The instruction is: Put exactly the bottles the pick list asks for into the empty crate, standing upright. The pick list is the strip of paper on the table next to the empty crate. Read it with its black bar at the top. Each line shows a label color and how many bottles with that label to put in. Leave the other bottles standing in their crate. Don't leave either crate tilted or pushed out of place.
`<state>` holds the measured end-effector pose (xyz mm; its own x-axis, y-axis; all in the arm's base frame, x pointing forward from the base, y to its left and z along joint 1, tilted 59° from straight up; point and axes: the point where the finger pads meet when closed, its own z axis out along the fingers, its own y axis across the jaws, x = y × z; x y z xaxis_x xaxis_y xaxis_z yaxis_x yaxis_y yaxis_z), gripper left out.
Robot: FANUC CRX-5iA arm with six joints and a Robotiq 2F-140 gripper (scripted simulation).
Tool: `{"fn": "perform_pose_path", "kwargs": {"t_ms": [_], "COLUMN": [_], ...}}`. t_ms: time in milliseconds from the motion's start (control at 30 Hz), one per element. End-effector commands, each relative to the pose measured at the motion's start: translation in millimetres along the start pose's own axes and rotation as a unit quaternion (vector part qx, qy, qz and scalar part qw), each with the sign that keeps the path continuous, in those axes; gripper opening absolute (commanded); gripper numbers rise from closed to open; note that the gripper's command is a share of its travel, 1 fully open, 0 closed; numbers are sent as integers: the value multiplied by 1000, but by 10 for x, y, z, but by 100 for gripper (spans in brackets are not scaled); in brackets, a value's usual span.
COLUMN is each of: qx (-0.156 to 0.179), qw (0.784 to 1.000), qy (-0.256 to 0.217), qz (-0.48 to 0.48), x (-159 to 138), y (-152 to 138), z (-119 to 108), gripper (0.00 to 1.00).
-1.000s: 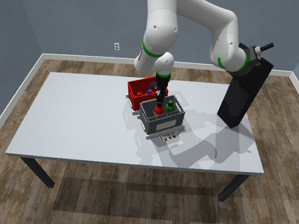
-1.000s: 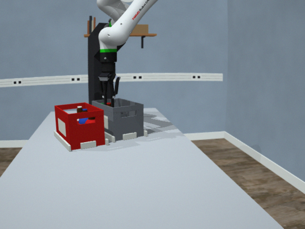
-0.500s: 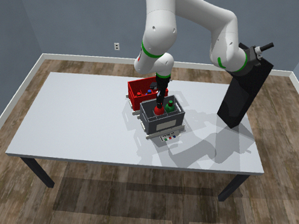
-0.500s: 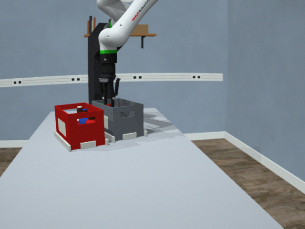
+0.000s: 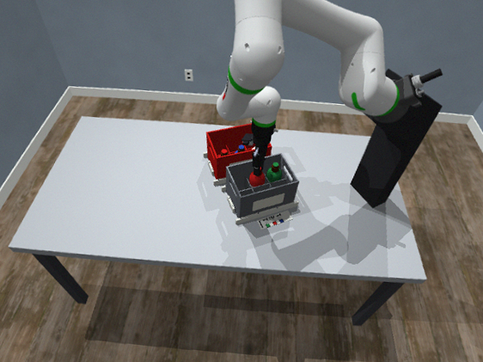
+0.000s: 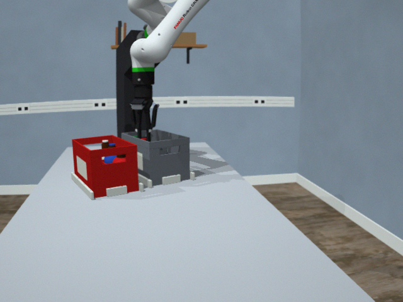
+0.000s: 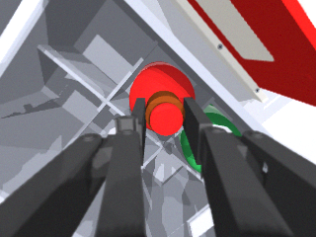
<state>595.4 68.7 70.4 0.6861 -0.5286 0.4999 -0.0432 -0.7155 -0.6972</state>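
Two bottles at grey crate (image 5: 261, 199), frame centre: green-label bottle (image 5: 273, 172) standing inside; red-label bottle (image 7: 162, 99) lowered into neighbouring cell, neck pinched by gripper (image 7: 164, 118). Release pending; pick list (image 5: 273, 221) unreadable, remaining count unclear.

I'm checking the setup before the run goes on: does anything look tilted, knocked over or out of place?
Nothing stands out. The gripper grips the red-labelled bottle upright in the grey crate, beside an upright green-labelled bottle. Both crates, the red crate too, sit flat.

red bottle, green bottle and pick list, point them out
red bottle (image 7: 163, 118), wrist view, cap held in the claw
green bottle (image 5: 273, 172), top view, shoulder
pick list (image 5: 273, 221), top view, paper's middle
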Motion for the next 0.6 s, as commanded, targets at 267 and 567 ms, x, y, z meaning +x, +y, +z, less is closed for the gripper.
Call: {"fn": "perform_pose_path", "kwargs": {"t_ms": [267,567], "qx": [0,0], "qw": [1000,1000], "qy": [0,0], "qz": [0,0], "x": [6,6], "y": [2,2], "z": [19,18], "gripper": [44,44]}}
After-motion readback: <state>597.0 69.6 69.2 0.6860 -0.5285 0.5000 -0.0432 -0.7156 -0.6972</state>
